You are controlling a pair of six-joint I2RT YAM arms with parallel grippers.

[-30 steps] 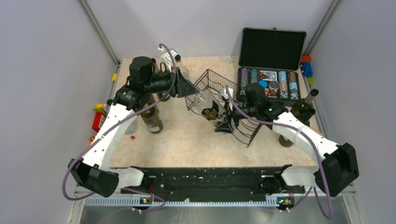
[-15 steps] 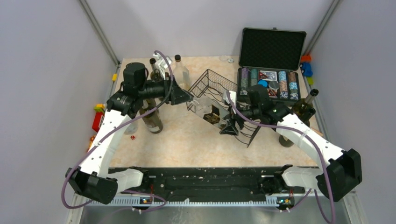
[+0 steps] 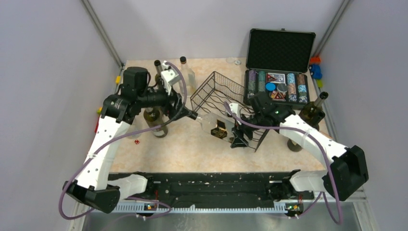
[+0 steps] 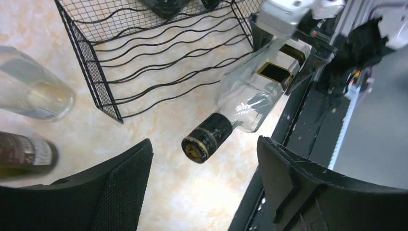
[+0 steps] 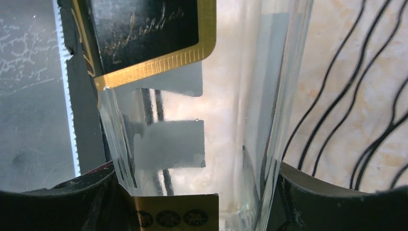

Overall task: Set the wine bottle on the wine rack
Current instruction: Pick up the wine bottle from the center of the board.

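I see the wine rack [image 3: 211, 91] just beyond my right gripper [image 3: 237, 134], which clamps the clear wine bottle [image 4: 250, 91] by its body, tilted beside the rack. My left gripper [image 4: 202, 187] has released the neck and backed off, jaws wide.

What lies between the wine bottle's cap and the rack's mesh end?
Only bare table, shown in the left wrist view; wine bottle cap and wine rack stand apart.

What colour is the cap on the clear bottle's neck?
The cap is black with gold trim; left wrist view.
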